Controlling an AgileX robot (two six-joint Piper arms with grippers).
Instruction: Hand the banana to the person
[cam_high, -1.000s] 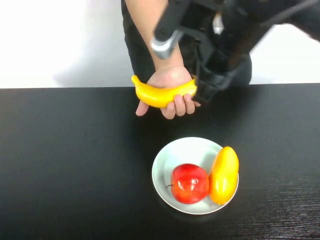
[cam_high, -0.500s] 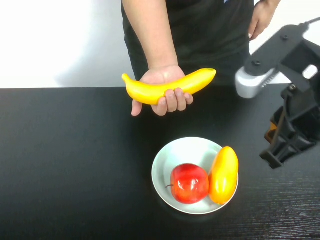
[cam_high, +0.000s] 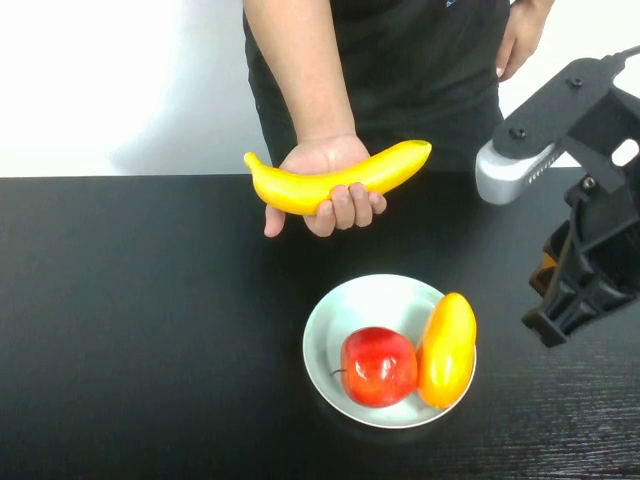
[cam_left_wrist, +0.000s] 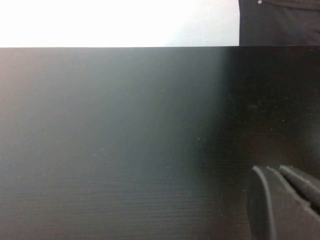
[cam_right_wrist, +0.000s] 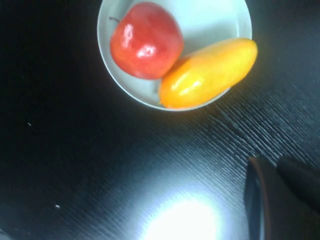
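The banana (cam_high: 335, 176) lies in the person's (cam_high: 400, 60) open hand (cam_high: 325, 180) above the table's far edge; the fingers curl under it. My right gripper (cam_high: 560, 320) hangs over the right side of the table, well apart from the banana, shut and empty. In the right wrist view its fingertips (cam_right_wrist: 267, 162) meet above the bare table beside the plate. My left gripper (cam_left_wrist: 272, 170) is out of the high view; in the left wrist view it is shut and empty over bare table.
A white plate (cam_high: 345, 305) near the front middle holds a red apple (cam_high: 379, 366) and a yellow-orange mango (cam_high: 447, 349); both also show in the right wrist view, apple (cam_right_wrist: 145, 40) and mango (cam_right_wrist: 207, 75). The black table (cam_high: 140, 320) spreads left.
My right arm has pulled back from the person's hand to the right side of the table. The banana stays in the person's hand, now in full view.
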